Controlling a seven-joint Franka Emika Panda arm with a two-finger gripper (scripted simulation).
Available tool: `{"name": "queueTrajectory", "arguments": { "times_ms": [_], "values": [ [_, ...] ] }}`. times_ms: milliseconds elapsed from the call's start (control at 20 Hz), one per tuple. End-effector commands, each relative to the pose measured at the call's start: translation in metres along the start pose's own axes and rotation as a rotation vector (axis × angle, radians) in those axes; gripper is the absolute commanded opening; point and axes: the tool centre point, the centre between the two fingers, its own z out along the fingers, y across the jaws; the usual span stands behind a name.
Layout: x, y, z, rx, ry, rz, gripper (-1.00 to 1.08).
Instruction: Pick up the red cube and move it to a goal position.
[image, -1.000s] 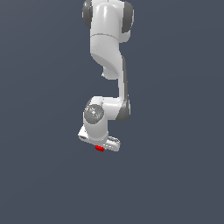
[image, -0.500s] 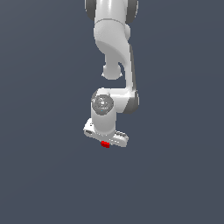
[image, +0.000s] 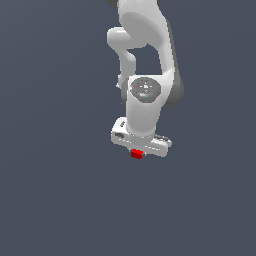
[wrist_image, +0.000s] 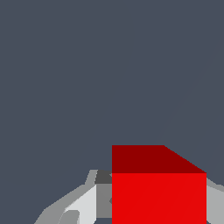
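In the exterior view the cube (image: 136, 154) sits right under the white gripper (image: 138, 151), and in the wrist view the fingers (wrist_image: 83, 205) are clenched on the cube (wrist_image: 158, 197) from both sides.

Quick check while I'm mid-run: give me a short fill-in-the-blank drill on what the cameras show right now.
1. The cube is coloured ____.
2. In the exterior view, the cube sits directly ____ the white gripper.
3. In the wrist view, the cube sits ____ the gripper's fingers.
4. The arm is coloured ____.

Missing words: red; below; between; white
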Motion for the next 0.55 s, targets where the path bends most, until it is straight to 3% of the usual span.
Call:
{"name": "queueTrajectory", "arguments": {
  "times_ms": [0,500],
  "values": [
    [-0.006,-0.013,-0.019,-0.001,0.000,0.001,-1.00],
    [-0.012,-0.035,-0.050,0.000,0.000,0.001,-1.00]
  ]
}}
